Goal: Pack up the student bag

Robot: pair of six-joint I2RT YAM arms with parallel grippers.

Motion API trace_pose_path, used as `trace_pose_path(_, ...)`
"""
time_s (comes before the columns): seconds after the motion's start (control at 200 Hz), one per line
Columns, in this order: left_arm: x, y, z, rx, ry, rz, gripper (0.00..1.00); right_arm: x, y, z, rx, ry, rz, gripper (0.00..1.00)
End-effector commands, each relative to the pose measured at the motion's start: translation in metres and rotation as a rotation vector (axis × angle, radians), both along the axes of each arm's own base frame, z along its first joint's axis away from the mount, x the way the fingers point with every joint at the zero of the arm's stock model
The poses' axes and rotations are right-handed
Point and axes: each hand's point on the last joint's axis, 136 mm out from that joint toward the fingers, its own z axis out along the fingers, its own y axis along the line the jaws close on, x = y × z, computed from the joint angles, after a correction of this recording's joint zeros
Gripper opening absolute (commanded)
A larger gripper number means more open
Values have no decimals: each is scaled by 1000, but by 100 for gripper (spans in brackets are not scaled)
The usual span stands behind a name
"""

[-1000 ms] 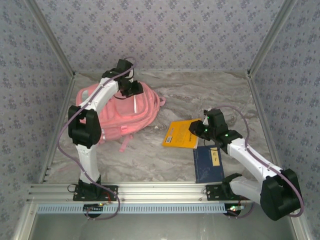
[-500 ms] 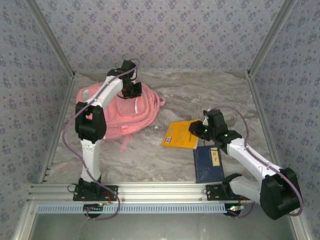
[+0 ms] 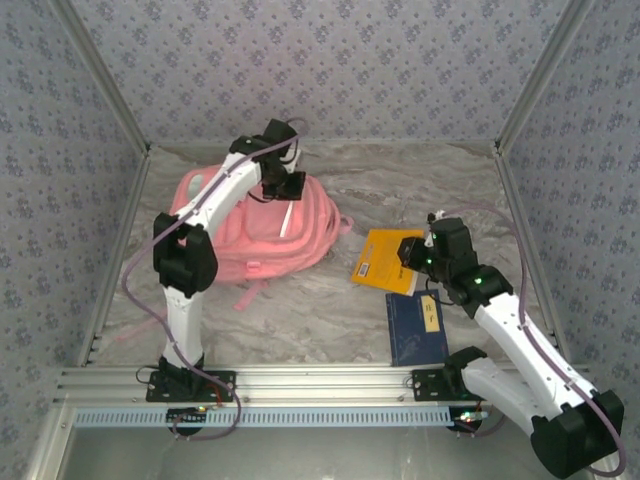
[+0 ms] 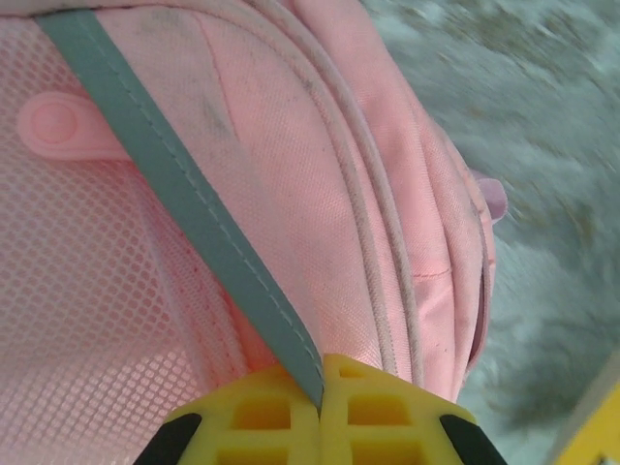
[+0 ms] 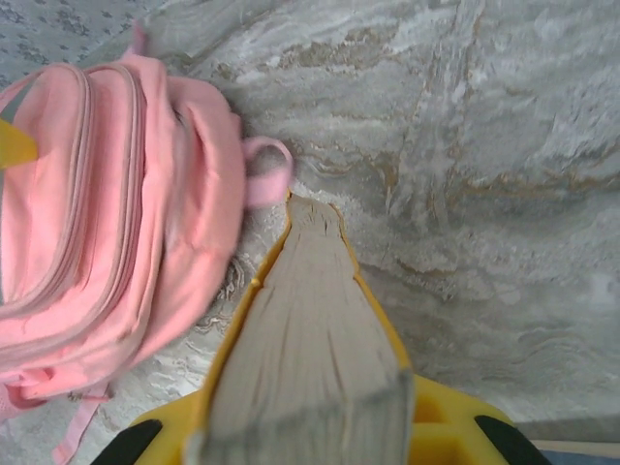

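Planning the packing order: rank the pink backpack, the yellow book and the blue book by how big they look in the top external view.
1. The student bag, clearly largest.
2-3. The blue book and yellow book look alike. The yellow one is tilted in the right gripper and partly covered, so I won't rank them.

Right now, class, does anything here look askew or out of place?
The yellow book sits askew, clamped in the right gripper, unlike the blue book lying flat. The left gripper pinches a grey strip on the student bag.

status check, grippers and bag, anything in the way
Left gripper shut on reflective strip of student bag. Right gripper shut on yellow book, right of the bag. Blue book flat on table, not blocking.
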Motion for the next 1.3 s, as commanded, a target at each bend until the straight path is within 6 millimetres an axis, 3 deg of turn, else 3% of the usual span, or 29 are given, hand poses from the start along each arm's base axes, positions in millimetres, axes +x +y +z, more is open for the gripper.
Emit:
trace_pose_path(0.0, -41, -15, 81, -116, -135, -151, 0, 2, -9, 29, -53, -72, 4, 0)
trace_pose_path(0.15, -79, 1, 118, -154, -208, -210, 0, -9, -11, 49, -34, -121, 27, 0)
trace_pose_path(0.275, -99, 13, 145, -228, -272, -245, 0, -25, -5, 73, 29, -194, 82, 0)
trace_pose_path(0.36, -106, 16, 154, -289, -280, -265, 0, -32, 4, 98, 100, -280, 123, 0)
trace_pose_path(0.485, -112, 11, 157, -334, -276, -312, 0, -36, 26, 118, 235, -305, 206, 0)
trace_pose_path(0.689, -110, 8, 156, -344, -267, -313, 0, -28, 29, 124, 262, -276, 182, 0)
trace_pose_path(0.864, -111, 7, 180, -412, -298, -323, 0, -36, 34, 121, 292, -230, 213, 0)
trace_pose_path(0.974, -111, 7, 195, -484, -304, -335, 0, -30, 40, 120, 361, -211, 201, 0)
trace_pose_path(1.139, -114, 6, 222, -621, -313, -378, 0, -12, 67, 116, 618, -142, 201, 0)
trace_pose_path(1.184, -115, 7, 228, -663, -309, -393, 0, -7, 75, 123, 668, -162, 215, 0)
trace_pose_path(1.294, -117, 6, 234, -728, -294, -418, 0, 3, 88, 129, 684, -184, 219, 0)
